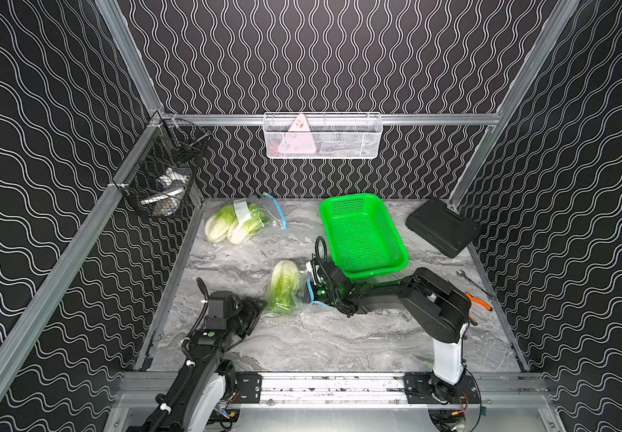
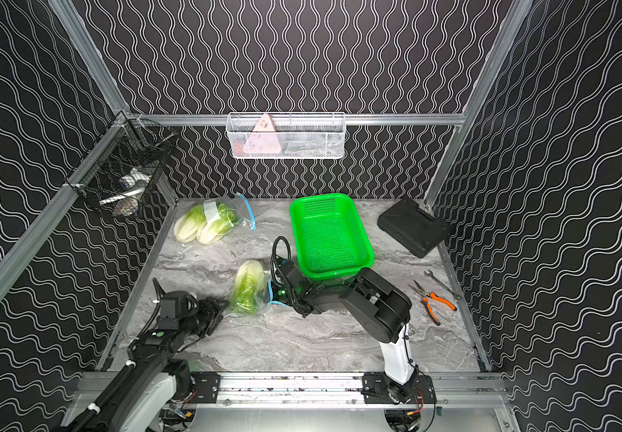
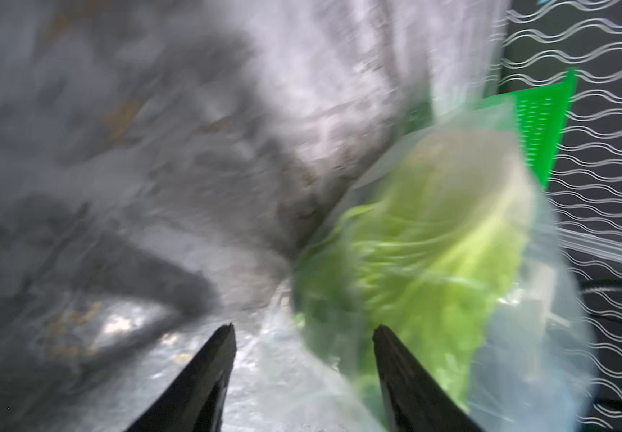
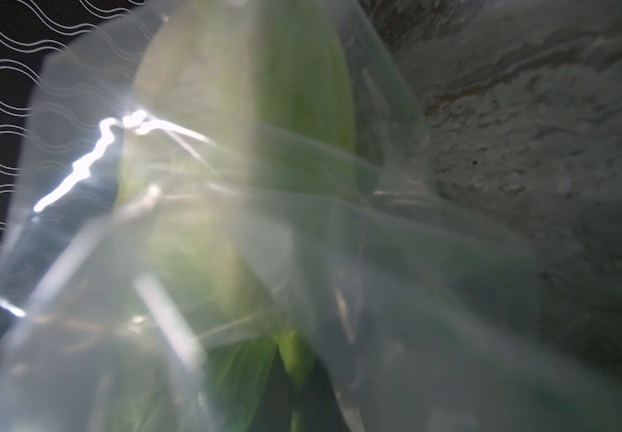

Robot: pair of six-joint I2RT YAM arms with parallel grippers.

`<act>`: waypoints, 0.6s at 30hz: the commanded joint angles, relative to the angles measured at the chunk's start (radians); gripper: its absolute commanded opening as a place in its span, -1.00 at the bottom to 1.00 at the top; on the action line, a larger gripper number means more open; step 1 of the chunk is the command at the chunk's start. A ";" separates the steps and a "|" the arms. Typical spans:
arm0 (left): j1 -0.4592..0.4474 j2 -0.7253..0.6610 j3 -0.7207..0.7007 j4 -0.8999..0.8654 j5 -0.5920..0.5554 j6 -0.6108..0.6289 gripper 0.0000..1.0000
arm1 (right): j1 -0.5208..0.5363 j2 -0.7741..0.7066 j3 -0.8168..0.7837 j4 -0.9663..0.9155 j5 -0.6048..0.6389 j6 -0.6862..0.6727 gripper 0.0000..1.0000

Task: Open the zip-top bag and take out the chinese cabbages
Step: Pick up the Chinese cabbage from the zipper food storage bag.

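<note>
Left gripper [image 3: 303, 329]: jaws apart, just beside the leafy end of the bagged cabbage [image 1: 283, 286] lying between the grippers. Right gripper [image 1: 312, 295]: closed on the bag [image 1: 300, 284] at its blue zip edge. Expect slippery film and light, bruisable leaves; grasp the firm white stalk end

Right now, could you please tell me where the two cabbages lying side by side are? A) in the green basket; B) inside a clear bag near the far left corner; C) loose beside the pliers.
B: in a top view the two cabbages lie together inside the clear bag with the blue zip strip.
</note>
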 commanded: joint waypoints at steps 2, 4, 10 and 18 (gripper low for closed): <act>0.002 0.000 -0.009 0.076 0.024 -0.067 0.03 | 0.001 0.012 0.005 0.008 0.013 0.023 -1.00; 0.002 0.014 -0.014 0.105 0.022 -0.076 -0.06 | 0.000 0.013 0.003 0.013 0.010 0.026 -1.00; 0.003 0.106 -0.021 0.215 0.025 -0.088 -0.54 | 0.000 0.000 -0.021 0.041 -0.001 0.037 -1.00; 0.002 0.115 0.025 0.179 -0.006 -0.040 -1.00 | 0.000 -0.020 -0.031 0.026 0.012 0.023 -1.00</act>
